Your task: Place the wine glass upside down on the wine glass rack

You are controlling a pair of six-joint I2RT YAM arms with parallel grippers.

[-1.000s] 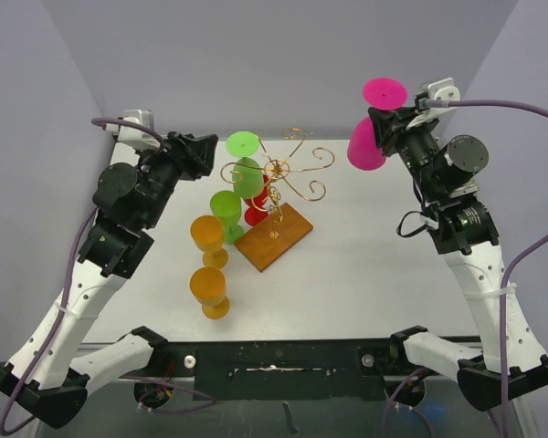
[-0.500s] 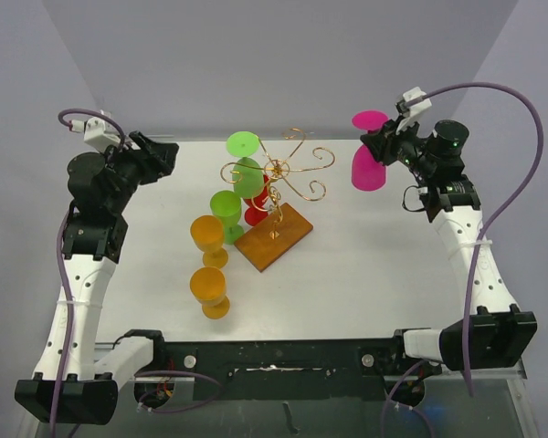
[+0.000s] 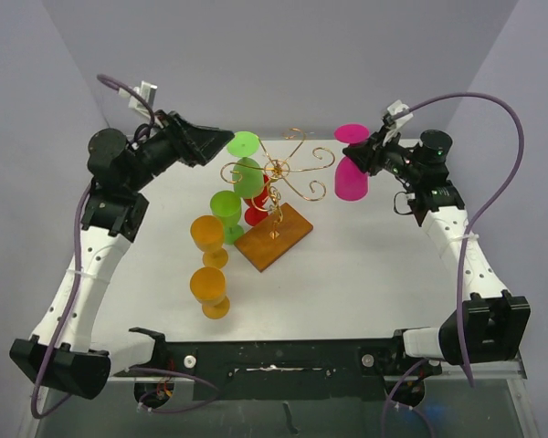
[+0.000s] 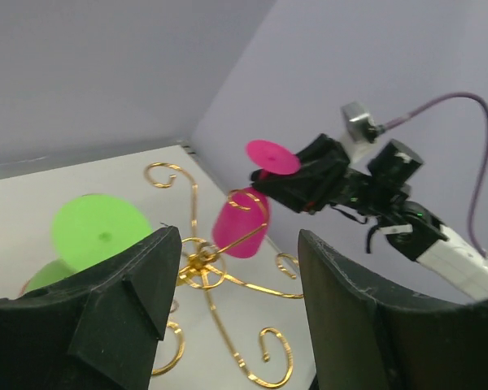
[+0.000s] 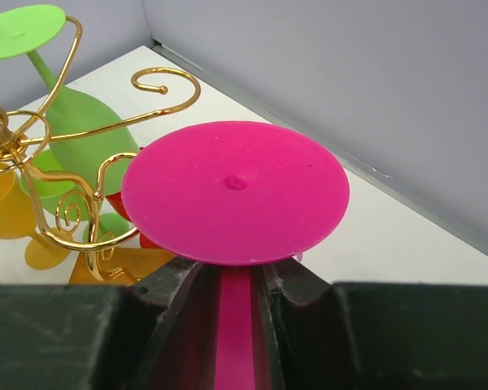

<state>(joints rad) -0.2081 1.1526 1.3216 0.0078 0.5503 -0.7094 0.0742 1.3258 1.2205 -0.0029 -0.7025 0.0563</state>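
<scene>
My right tool clamps the inverted pink wine glass by its stem, just beside the gold wine glass rack. My left tool hangs empty, jaws apart.

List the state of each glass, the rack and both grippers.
wine glass rack, upright, one glass hung
pink wine glass, upside down, held by its stem, off the rack
right gripper, shut on the pink wine glass
left gripper, open, empty
hung green glass, upside down on the rack
other green glass, upright on the table
far orange glass, upright on the table
near orange glass, upright on the table
red glass, mostly hidden behind the rack
</scene>
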